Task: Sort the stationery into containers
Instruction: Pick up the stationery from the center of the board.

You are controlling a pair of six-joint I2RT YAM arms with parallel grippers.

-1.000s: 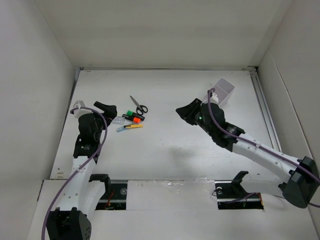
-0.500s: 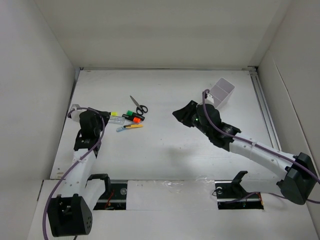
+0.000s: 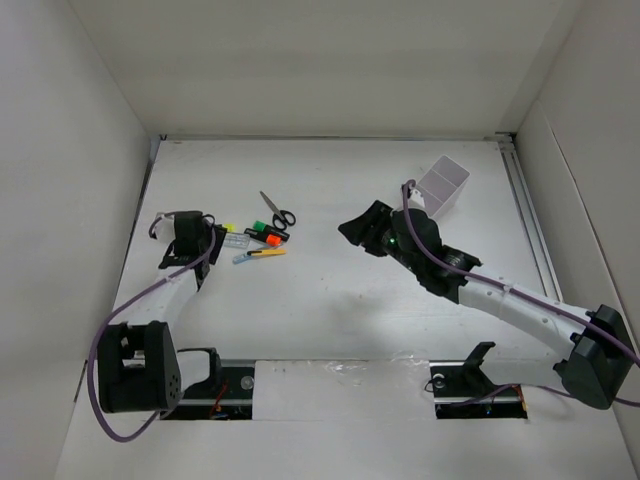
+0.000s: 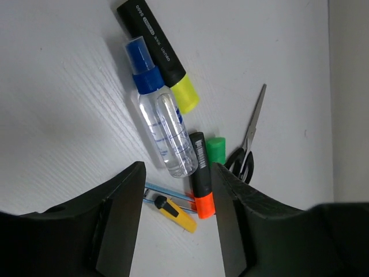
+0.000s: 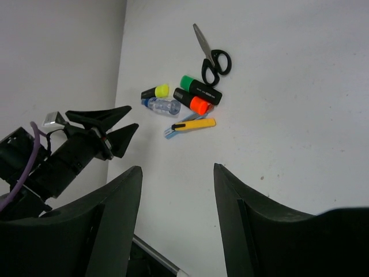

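Note:
The stationery lies in a cluster at the table's left: scissors (image 3: 277, 212), a green highlighter (image 3: 262, 226), an orange highlighter (image 3: 270, 238), a yellow utility knife (image 3: 265, 253) over a light-blue pen (image 3: 243, 258), and a black marker with a yellow cap (image 3: 225, 228). My left gripper (image 3: 208, 243) is open just left of the cluster, with nothing between its jaws. In its wrist view the orange highlighter (image 4: 202, 184) and yellow utility knife (image 4: 176, 212) lie between the fingers' lines. My right gripper (image 3: 355, 228) hangs open and empty at mid-table, left of the white container (image 3: 443, 185).
A clear bottle with a blue cap (image 4: 161, 130) lies among the stationery, beside the black marker (image 4: 158, 52). The left wall stands close behind the left arm. A metal rail (image 3: 530, 215) runs along the table's right side.
The left arm has folded back, and its gripper now sits lower and points right at the cluster. The right gripper has drifted slightly left, away from the container.

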